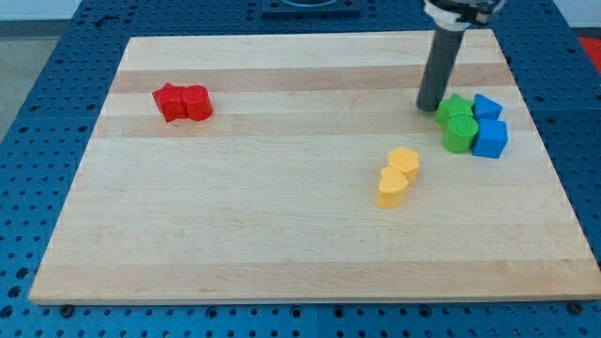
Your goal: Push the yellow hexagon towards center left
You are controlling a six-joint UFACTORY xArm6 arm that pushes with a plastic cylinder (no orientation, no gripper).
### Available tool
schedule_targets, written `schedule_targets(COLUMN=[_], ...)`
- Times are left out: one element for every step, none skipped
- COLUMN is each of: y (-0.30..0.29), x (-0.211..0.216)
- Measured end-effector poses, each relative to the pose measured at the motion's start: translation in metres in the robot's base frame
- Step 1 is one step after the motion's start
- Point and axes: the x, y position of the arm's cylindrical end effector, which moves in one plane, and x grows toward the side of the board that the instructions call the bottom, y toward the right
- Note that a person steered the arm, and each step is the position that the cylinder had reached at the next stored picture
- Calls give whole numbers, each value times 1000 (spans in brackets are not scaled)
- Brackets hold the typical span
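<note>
A yellow hexagon (405, 161) lies right of the board's middle, touching a second yellow block (392, 187) just below and left of it. My tip (430, 106) rests on the board at the upper right, above and to the right of the yellow hexagon and apart from it. The tip stands just left of a green block (454, 108).
Two green blocks (459, 133) and two blue blocks (489, 137) are clustered at the right. Two red blocks (182, 102) sit together at the upper left. The wooden board (235, 235) lies on a blue perforated table.
</note>
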Motion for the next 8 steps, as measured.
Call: schedule_targets(y=[-11,-12,-12,-2,-6,-32,-60,-84], x=[21,48,79,102,113,111,108,95])
